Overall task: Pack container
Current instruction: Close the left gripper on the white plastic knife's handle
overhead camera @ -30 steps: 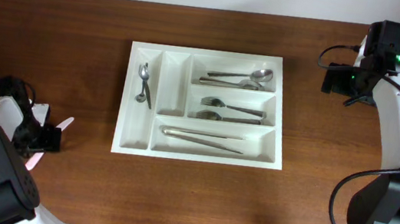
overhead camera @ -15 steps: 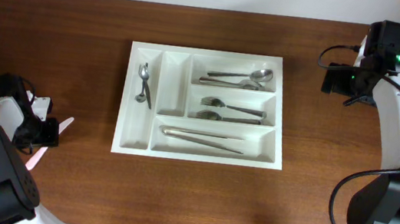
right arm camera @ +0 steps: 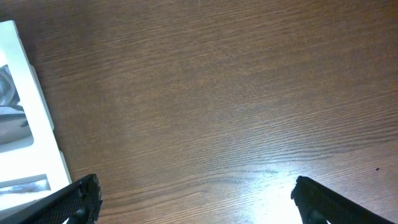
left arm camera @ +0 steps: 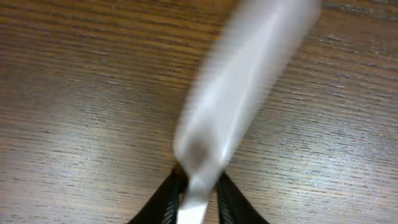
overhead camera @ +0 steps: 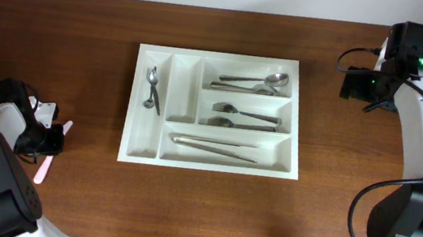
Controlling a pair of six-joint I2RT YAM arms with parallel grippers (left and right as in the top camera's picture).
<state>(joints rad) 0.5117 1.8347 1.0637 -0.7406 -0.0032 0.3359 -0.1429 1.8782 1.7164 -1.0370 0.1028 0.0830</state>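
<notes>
Left gripper, nearest the robot's base: closed on a pale pink, flat plastic utensil. In the wrist view its fingers pinch it near the middle and the blurred, wider blade reaches ahead over the brown wood-grain worktop.

Ahead and to the right of this gripper, well apart from it, lies the large white rectangular plastic cutlery tray. It sits flat and open side up, with its long axis running left to right across the worktop. Its two narrow upright compartments are at the end nearer the left gripper and the three long horizontal ones at the end nearer the right gripper. A small metal spoon lies in the outermost narrow compartment. Metal cutlery lies lengthwise in the long ones.

Right gripper, farthest: spread wide and holding nothing. It hangs over bare worktop just off the tray's far right corner.
</notes>
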